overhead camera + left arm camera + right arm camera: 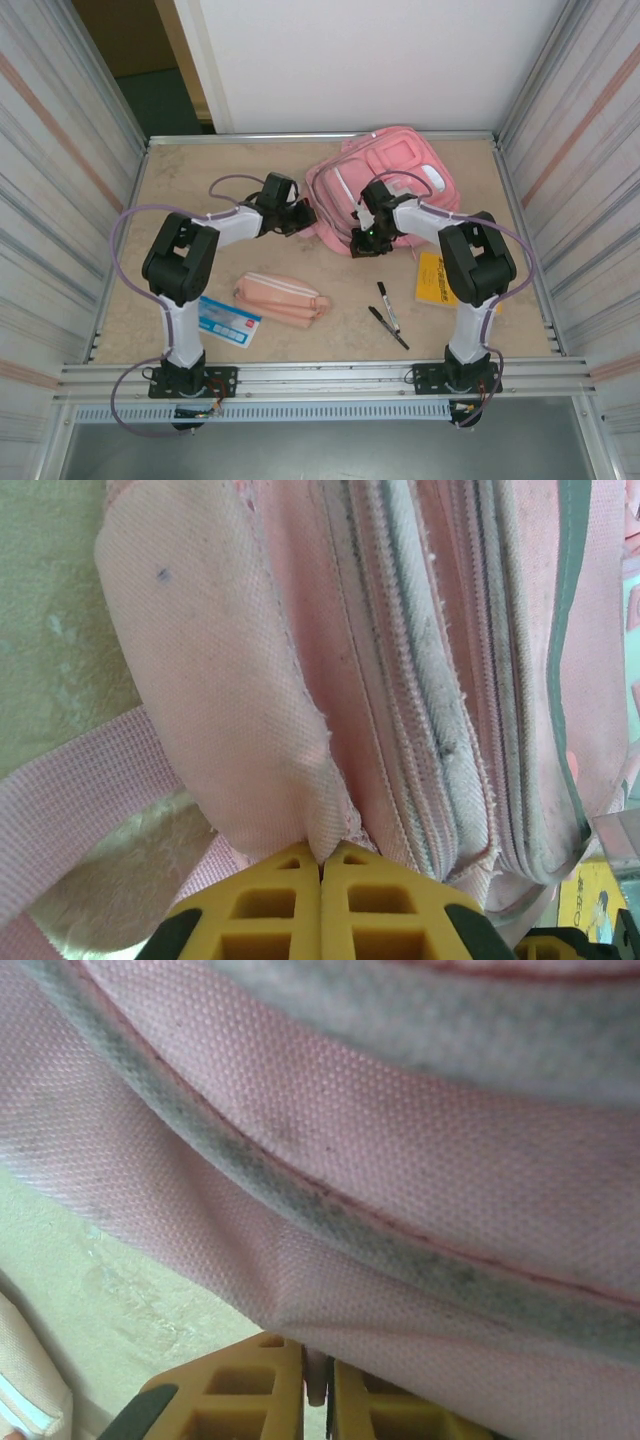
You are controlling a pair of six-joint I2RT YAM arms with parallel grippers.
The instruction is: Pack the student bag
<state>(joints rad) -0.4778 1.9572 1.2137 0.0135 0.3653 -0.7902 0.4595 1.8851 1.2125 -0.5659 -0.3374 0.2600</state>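
One grubby pink student bag (400, 165), pinched by left gripper (322, 865) and right gripper (318, 1365)

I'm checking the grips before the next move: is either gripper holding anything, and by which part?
Both hold the student bag: the left gripper pinches a fabric fold beside the zippers; the right gripper pinches fabric near a grey piping seam.
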